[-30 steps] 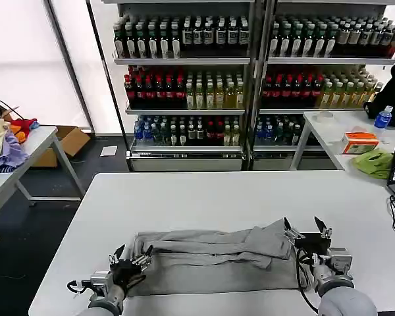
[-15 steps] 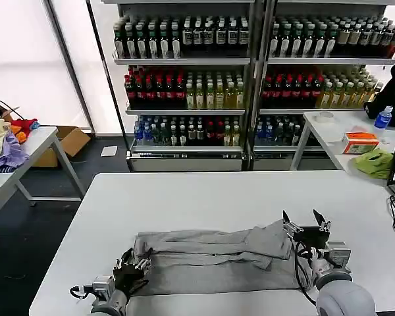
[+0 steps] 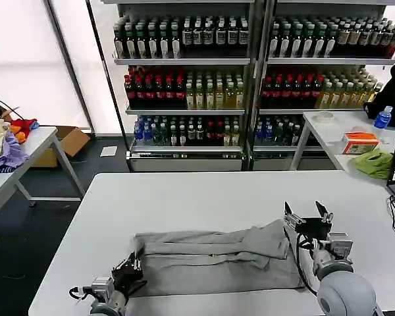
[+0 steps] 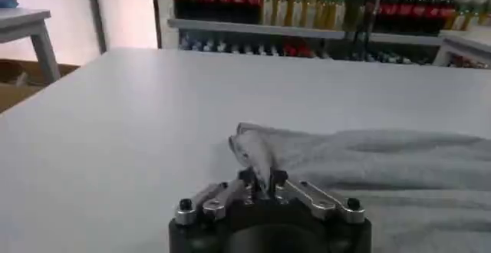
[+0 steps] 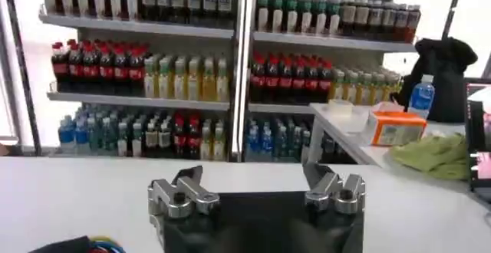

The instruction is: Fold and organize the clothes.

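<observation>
Left gripper: the left gripper (image 4: pixel 259 187) sits low at the garment's left end, near the table's front edge, its fingers pinched together on a raised fold of grey cloth
Garment: the light grey garment lies across the front of the white table (image 3: pixel 204 197), already doubled into a long band, with a rumpled ridge along its far edge and a flatter layer nearer the robot
Right gripper: the right gripper (image 3: pixel 307 220) hovers just off the garment's right end, fingers spread apart and holding nothing
Step in hand: judging by this, a pull to the left is being started, the left corner gripped and the right end not yet taken
Next move: probably the left gripper must drag its end to the left
Material: soft, limp cotton that creases and sags; matte, smooth table
</observation>
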You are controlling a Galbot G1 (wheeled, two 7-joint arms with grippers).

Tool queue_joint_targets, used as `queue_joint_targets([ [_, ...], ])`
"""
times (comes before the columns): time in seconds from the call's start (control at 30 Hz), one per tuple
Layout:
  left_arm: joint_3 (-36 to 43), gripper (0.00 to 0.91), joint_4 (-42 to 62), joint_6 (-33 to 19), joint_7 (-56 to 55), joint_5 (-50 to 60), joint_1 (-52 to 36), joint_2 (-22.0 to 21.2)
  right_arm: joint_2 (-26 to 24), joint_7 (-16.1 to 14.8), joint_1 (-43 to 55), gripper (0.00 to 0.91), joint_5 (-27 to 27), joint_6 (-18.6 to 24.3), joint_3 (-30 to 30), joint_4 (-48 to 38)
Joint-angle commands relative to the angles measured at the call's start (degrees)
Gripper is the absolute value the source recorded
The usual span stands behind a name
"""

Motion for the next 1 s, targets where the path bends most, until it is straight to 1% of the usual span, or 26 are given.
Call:
queue_joint_targets([
  [0.03,-3.7,0.000,-0.1,-0.5,-0.9,0.7,-0.7,0.8,-0.3,0.2,2.0,0.907,0.2,-0.1,-1.1,-0.5],
  [0.13,-8.0,0.000,-1.1,-0.9,-0.9,0.5,-1.6,3.5,-0.3,0.3,3.0,0.907,0.2,-0.4,-2.1,-1.0],
  [0.2,-13.4,0.000,-1.8,-0.8,-0.7,-1.0,-2.0,6.2,-0.2,0.3,4.0,0.907,0.4,-0.6,-3.0,-1.4],
  [0.3,-23.0,0.000,-1.0,-0.7,-0.1,-4.0,-2.3,12.9,0.2,0.3,5.3,0.907,0.5,-0.9,-3.9,-1.7],
  [0.4,-30.8,0.000,3.1,-0.5,0.4,-7.3,-2.9,20.1,0.2,0.2,6.1,0.907,0.4,-1.1,-5.1,-2.0],
  [0.5,-34.7,0.000,6.7,-0.5,1.0,-7.6,-3.0,25.2,0.5,0.3,6.7,0.907,0.5,-1.1,-5.5,-2.3],
  [0.6,-37.0,0.000,10.3,-0.7,2.1,-7.3,-3.1,28.4,0.7,0.4,7.1,0.907,0.7,-1.1,-5.4,-2.6],
  [0.67,-37.5,0.000,10.5,-0.7,2.2,-7.8,-3.3,29.1,0.7,0.3,6.8,0.907,0.7,-1.0,-5.3,-2.5],
  [0.73,-37.1,0.000,9.4,-0.3,2.4,-8.4,-3.3,28.5,0.7,0.2,6.3,0.907,0.7,-0.9,-5.0,-2.3],
  [0.9,-31.2,0.000,3.6,0.1,2.3,-7.7,-2.9,23.5,1.4,0.2,4.8,0.907,0.6,-0.7,-3.7,-1.1],
  [1.0,-24.5,0.000,-0.2,0.8,1.6,-7.6,-2.9,19.2,1.5,0.1,3.2,0.907,0.5,-0.6,-2.4,-0.1],
])
